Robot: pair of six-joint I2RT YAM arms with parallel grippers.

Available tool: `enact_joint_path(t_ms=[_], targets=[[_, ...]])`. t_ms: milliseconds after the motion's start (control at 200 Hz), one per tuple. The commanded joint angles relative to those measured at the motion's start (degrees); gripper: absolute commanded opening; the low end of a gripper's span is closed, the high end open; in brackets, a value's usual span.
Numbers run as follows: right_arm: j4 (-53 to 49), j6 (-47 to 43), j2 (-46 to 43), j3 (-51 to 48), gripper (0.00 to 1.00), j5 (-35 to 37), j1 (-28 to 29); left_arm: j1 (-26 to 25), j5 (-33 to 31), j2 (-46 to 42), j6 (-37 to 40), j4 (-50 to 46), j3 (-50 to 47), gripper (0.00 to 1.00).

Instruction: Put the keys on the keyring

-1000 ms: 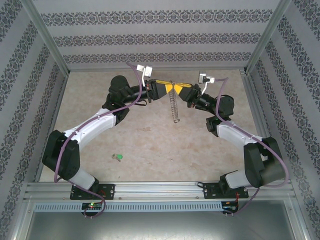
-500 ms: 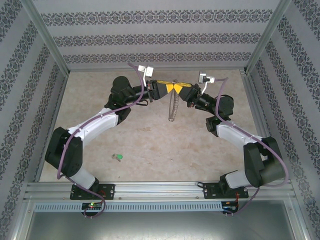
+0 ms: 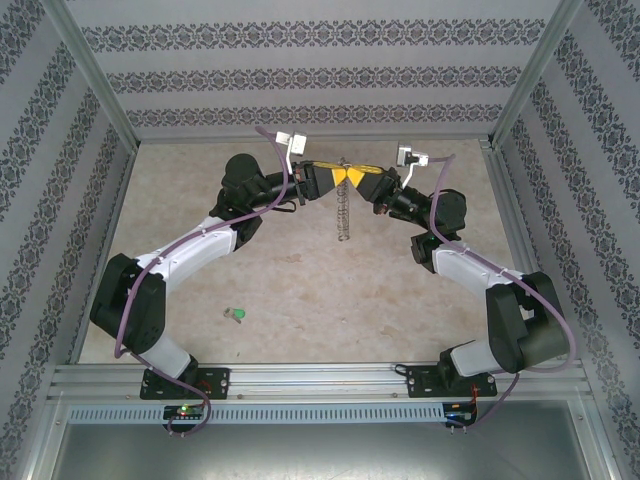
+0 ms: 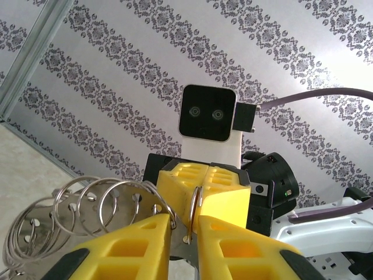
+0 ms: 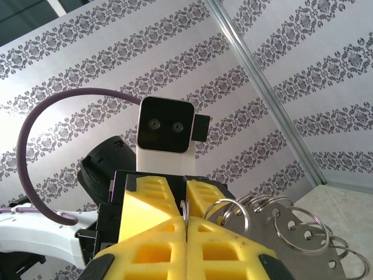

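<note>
The keyring [image 3: 344,212] hangs edge-on, like a silvery chain, under the spot where both grippers meet above the far middle of the table. My right gripper [image 5: 185,224] is shut on one small split ring of it, and the grey plate [image 5: 280,224] with more rings dangles to the right. My left gripper [image 4: 185,226] faces it tip to tip. Its jaws stand a narrow gap apart, with that split ring and a bit of plate [image 4: 35,233] in the gap. A tiny green-headed key [image 3: 237,315] lies loose on the table near the left arm.
Patterned walls and metal posts [image 3: 95,75] close in the table on three sides. The left arm's elbow [image 3: 125,300] stands just left of the green key. An aluminium rail [image 3: 320,378] runs along the near edge.
The hanging keyring has swung, its lower end moving left and up toward the grippers. The left jaws have narrowed slightly. The green key has not moved.
</note>
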Motion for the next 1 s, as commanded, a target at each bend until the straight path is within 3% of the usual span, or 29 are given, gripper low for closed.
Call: enact_joint_path(t_ms=[0,165,535,625,705,749,859,994], targets=[[4.08,0.32,0.18,0.82,0.0,0.34,0.71,-0.48,-0.87,0.17,-0.32,5.31,-0.7,0.2],[4.05,0.19,0.19,0.55,0.0,0.42,0.78,-0.56,-0.8,0.34,-0.46,5.54,-0.47,0.19],[4.07,0.58,0.38,0.66,0.0,0.16,1.02,-1.64,0.24,1.18,0.06,5.17,0.38,0.0],[4.08,1.1,0.42,0.66,0.0,-0.19,0.81,-1.69,0.54,0.83,1.41,3.68,0.5,0.0],[4.08,2.17,0.47,0.27,0.31,-0.06,-0.15,-1.66,1.49,-0.28,5.44,-1.29,0.91,0.0],[4.07,2.93,0.16,-0.25,0.42,0.15,-0.96,-1.61,1.82,-1.33,8.97,-5.65,1.27,0.0],[3.95,4.7,-1.24,-2.02,0.53,0.59,-3.64,-1.6,2.06,-4.24,20.54,-19.78,2.95,0.0],[3.1,6.1,-3.22,-4.16,0.57,0.7,-6.1,-1.57,1.16,-6.93,34.31,-35.57,5.77,0.0]])
